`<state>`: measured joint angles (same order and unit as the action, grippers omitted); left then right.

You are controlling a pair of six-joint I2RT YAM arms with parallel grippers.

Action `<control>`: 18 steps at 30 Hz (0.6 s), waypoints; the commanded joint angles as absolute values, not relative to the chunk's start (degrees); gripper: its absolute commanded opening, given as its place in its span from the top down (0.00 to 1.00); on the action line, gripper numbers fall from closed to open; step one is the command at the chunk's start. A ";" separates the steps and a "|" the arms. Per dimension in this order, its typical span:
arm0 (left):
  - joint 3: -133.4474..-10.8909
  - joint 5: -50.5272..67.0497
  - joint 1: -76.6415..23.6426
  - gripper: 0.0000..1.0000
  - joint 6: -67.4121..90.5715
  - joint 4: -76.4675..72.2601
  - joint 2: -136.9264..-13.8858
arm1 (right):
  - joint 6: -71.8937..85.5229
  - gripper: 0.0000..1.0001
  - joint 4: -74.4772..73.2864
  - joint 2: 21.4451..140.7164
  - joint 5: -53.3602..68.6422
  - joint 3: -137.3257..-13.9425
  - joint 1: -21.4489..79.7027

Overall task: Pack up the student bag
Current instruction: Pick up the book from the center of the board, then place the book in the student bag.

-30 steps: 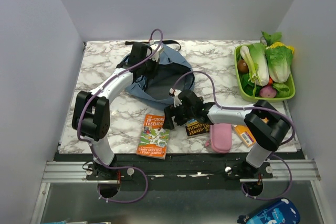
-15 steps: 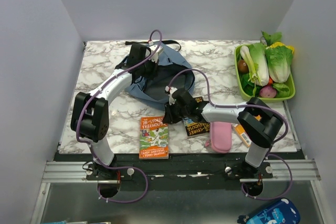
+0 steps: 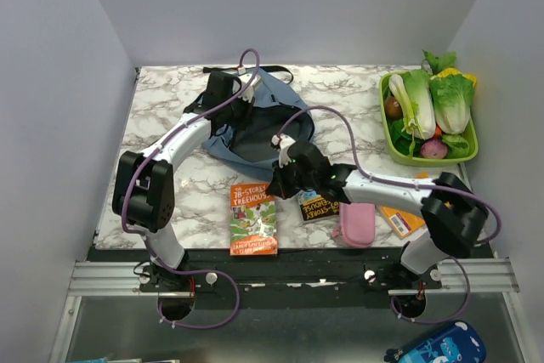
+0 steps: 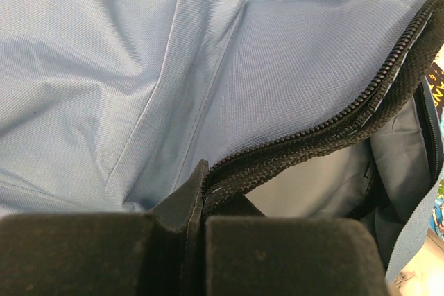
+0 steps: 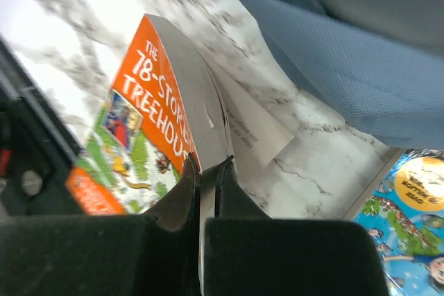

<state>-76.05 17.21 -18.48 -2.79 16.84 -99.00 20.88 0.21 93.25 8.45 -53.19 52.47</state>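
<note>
The student bag (image 3: 255,129), soft dusty-blue with black straps, lies open at the back centre of the marble table. My left gripper (image 3: 241,99) is shut on the bag's black zipper edge and holds the mouth open. In the left wrist view that gripper (image 4: 201,186) pinches the zipper tape, and the bag (image 4: 208,67) shows its grey lining. An orange "Treehouse" book (image 3: 253,218) lies in front of the bag. My right gripper (image 3: 277,184) is shut on its top right edge. The right wrist view shows this gripper (image 5: 208,168) clamped on the book (image 5: 142,112), whose pages fan apart.
A dark book (image 3: 318,207), a pink pencil case (image 3: 357,224) and a small orange item (image 3: 399,220) lie near the front right. A green tray (image 3: 429,161) of vegetables stands at the right. A bright blue pouch (image 3: 438,346) lies below the table.
My right gripper has gone from wide open to shut on the orange book's edge. The book has shifted slightly to the right. My left gripper has kept its hold.
</note>
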 commanded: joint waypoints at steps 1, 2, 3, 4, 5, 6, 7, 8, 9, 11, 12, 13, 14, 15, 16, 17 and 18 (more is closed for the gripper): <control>-75.67 17.67 -17.75 1.00 -3.34 16.17 -96.85 | 17.14 0.99 1.85 80.80 9.15 -54.40 52.82; -75.67 17.67 -17.75 1.00 -3.25 16.17 -96.86 | 16.44 0.99 1.15 79.38 7.40 -55.19 52.82; -75.67 17.93 -17.75 1.00 -3.16 16.17 -97.03 | 16.44 0.99 0.36 78.23 6.77 -56.67 52.56; -75.59 18.10 -17.75 1.00 -2.99 16.17 -96.94 | 16.61 0.99 0.18 77.00 6.68 -57.12 51.95; -75.24 18.19 -17.67 1.00 -2.90 16.08 -96.86 | 17.66 0.99 -1.65 75.08 6.33 -57.56 50.38; -75.06 18.45 -17.67 1.00 -2.81 16.00 -96.68 | 18.36 0.99 -1.93 74.19 6.33 -58.00 49.49; -74.71 18.54 -17.67 1.00 -2.64 15.82 -96.42 | 18.98 0.99 -2.80 73.57 6.33 -58.36 48.35; -74.18 18.54 -17.75 1.00 -2.72 15.56 -96.33 | 20.38 0.99 -3.07 72.69 6.42 -58.53 45.73; -73.92 18.63 -17.67 1.00 -2.72 15.47 -95.89 | 20.83 0.99 -3.25 72.51 6.59 -58.71 44.31; -72.78 18.81 -17.67 1.00 -2.64 15.03 -95.36 | 23.62 0.99 -4.92 72.95 7.29 -59.94 39.06; -72.34 19.07 -17.67 1.00 -2.64 14.86 -94.75 | 24.69 0.99 -5.44 74.08 8.16 -60.38 37.02; -71.99 19.42 -17.67 1.00 -2.55 14.77 -94.40 | 25.92 0.99 -6.15 74.79 8.52 -60.64 35.09; -71.29 19.68 -17.67 1.00 -2.55 14.59 -94.22 | 28.19 0.99 -6.50 75.58 9.13 -61.17 31.68; -71.02 19.95 -17.67 1.00 -2.46 14.59 -93.70 | 29.26 0.99 -6.94 78.11 10.01 -61.43 30.07; -70.67 20.04 -17.67 1.00 -2.20 14.42 -93.43 | 30.22 0.99 -7.81 79.61 10.80 -61.78 28.67; -70.06 20.30 -17.67 1.00 -2.11 14.24 -93.17 | 31.89 0.99 -8.78 81.19 12.55 -63.18 26.74; -69.79 20.56 -17.67 1.00 -1.94 14.06 -92.64 | 32.25 0.99 -9.66 83.21 13.61 -63.89 26.02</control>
